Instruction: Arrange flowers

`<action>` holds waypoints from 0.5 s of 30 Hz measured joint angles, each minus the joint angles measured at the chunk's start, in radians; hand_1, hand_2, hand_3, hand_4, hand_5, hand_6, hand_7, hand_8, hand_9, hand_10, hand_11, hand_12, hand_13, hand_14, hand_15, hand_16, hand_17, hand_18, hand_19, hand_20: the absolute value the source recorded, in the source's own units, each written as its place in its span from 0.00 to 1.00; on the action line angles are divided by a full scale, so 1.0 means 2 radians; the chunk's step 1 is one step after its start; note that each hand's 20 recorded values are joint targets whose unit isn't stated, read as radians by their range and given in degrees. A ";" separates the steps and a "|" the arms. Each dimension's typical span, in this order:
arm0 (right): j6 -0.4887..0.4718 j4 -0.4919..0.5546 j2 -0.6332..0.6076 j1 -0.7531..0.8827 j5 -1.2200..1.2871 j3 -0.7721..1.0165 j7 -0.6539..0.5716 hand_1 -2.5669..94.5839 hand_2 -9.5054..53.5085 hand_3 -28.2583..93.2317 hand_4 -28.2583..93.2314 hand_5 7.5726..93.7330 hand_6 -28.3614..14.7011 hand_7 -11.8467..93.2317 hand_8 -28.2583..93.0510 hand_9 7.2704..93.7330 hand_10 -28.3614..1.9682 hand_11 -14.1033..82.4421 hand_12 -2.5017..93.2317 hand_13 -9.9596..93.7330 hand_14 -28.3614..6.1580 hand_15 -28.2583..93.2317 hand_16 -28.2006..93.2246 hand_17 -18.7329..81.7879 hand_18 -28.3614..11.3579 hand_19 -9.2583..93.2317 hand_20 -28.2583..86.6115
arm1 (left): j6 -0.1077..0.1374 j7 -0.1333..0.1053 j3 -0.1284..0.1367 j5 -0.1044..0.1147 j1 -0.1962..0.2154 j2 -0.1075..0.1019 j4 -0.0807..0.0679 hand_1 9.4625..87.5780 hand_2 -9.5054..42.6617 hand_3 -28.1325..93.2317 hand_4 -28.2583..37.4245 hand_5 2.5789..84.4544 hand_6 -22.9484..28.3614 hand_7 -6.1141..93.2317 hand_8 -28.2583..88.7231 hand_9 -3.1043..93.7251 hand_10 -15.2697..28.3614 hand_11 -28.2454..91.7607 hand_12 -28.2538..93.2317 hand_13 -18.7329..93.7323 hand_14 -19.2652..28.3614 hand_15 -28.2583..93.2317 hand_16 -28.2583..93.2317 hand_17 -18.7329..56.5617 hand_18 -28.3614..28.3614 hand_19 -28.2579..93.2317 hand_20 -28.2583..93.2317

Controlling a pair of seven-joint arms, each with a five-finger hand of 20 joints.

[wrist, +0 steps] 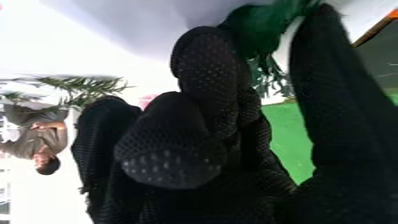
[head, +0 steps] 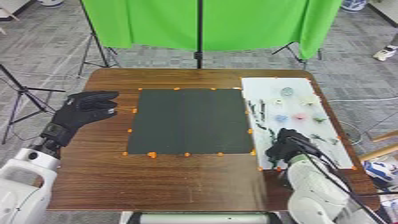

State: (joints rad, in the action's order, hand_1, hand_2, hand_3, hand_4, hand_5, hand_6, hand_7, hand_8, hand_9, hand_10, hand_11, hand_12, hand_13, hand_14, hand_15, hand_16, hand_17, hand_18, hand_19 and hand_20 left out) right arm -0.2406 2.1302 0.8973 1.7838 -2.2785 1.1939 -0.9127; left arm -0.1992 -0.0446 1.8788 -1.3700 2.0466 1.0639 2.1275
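Head view. We are looking down on a brown bench (head: pixel 178 182) bearing a black mat (head: pixel 191 120) at its middle and a white sheet (head: pixel 258 84) at its right. Small orange markers (head: pixel 152 155) are edging both. On the sheet, the flower heads are lying apart from one another: a pink one (head: pixel 299 116) is resting just beside a pale blue one (head: pixel 281 118), and whitish ones (head: pixel 278 101) are lying farther off. Dark green stems (head: pixel 261 111) are lining the mat side. We are seeing the right hand (head: pixel 286 144) over the sheet's near part, the flower heads lying beyond its fingers. The left hand (head: pixel 86 107) is hanging left of the mat, its fingers loosely curved and the thumb apart.

Right wrist view. We are seeing the right hand (wrist: pixel 169 155) with relaxed fingers, the thumb standing apart. Green foliage (wrist: pixel 259 27) is showing between thumb and fingers; we cannot tell whether it is touching them. Leafy sprigs (wrist: pixel 93 85) are lying beyond the fingers, and a pink bloom (wrist: pixel 146 100) is showing partly behind them.
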 measured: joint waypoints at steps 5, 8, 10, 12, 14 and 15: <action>0.004 0.000 0.023 -0.001 0.028 0.006 -0.003 0.61 0.00 0.67 0.35 0.63 0.47 0.69 0.40 0.89 0.48 0.67 0.41 1.00 0.84 0.79 0.42 0.94 0.53 1.00 0.62 | -0.006 0.002 -0.002 0.000 -0.005 0.000 -0.001 0.43 0.06 0.70 0.28 0.57 0.54 0.18 0.20 0.56 0.67 0.39 0.33 0.60 0.79 0.48 0.23 0.46 0.81 0.53 0.41; 0.011 0.000 0.028 0.002 0.059 0.020 0.000 0.61 0.00 0.68 0.36 0.63 0.46 0.69 0.41 0.89 0.49 0.67 0.41 1.00 0.85 0.80 0.41 0.94 0.53 1.00 0.62 | -0.008 0.002 -0.002 0.001 -0.006 0.001 -0.001 0.43 0.06 0.70 0.28 0.57 0.54 0.18 0.20 0.56 0.67 0.39 0.33 0.60 0.79 0.48 0.23 0.46 0.81 0.53 0.41; 0.021 0.000 0.028 0.008 0.074 0.029 0.004 0.62 0.00 0.68 0.36 0.64 0.46 0.69 0.41 0.89 0.50 0.68 0.41 1.00 0.86 0.81 0.41 0.95 0.53 1.00 0.62 | -0.009 0.002 -0.003 0.001 -0.006 0.001 -0.001 0.43 0.06 0.70 0.28 0.57 0.54 0.18 0.20 0.56 0.67 0.39 0.33 0.60 0.79 0.48 0.23 0.46 0.81 0.52 0.41; 0.036 0.000 0.027 0.017 0.078 0.038 0.010 0.62 0.00 0.68 0.36 0.64 0.45 0.69 0.41 0.90 0.50 0.68 0.41 1.00 0.86 0.81 0.41 0.95 0.53 1.00 0.62 | -0.010 0.002 -0.003 0.001 -0.006 0.001 -0.001 0.43 0.06 0.70 0.28 0.57 0.54 0.18 0.20 0.56 0.67 0.39 0.33 0.60 0.79 0.48 0.23 0.46 0.81 0.52 0.41; 0.053 0.002 0.024 0.029 0.077 0.047 0.015 0.62 0.00 0.68 0.36 0.64 0.45 0.69 0.41 0.90 0.51 0.69 0.40 1.00 0.87 0.81 0.41 0.95 0.53 1.00 0.62 | -0.010 0.002 -0.003 0.001 -0.006 0.001 -0.001 0.43 0.06 0.70 0.28 0.57 0.54 0.18 0.20 0.56 0.67 0.39 0.33 0.60 0.79 0.47 0.23 0.46 0.81 0.52 0.41; 0.061 0.003 0.023 0.035 0.077 0.053 0.017 0.62 0.00 0.68 0.36 0.64 0.45 0.69 0.41 0.90 0.51 0.69 0.40 1.00 0.87 0.81 0.40 0.95 0.53 1.00 0.62 | -0.010 0.002 -0.002 0.001 -0.006 0.002 -0.001 0.43 0.06 0.70 0.28 0.57 0.54 0.18 0.20 0.56 0.67 0.39 0.33 0.60 0.79 0.47 0.23 0.46 0.81 0.52 0.41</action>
State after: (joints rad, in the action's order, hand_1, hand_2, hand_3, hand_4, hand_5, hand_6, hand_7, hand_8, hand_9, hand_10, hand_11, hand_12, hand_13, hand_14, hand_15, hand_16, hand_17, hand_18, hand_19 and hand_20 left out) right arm -0.1181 2.1363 0.9424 1.8541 -2.1250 1.2990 -0.8778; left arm -0.2185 -0.0413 1.8738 -1.3676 2.0345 1.0670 2.1254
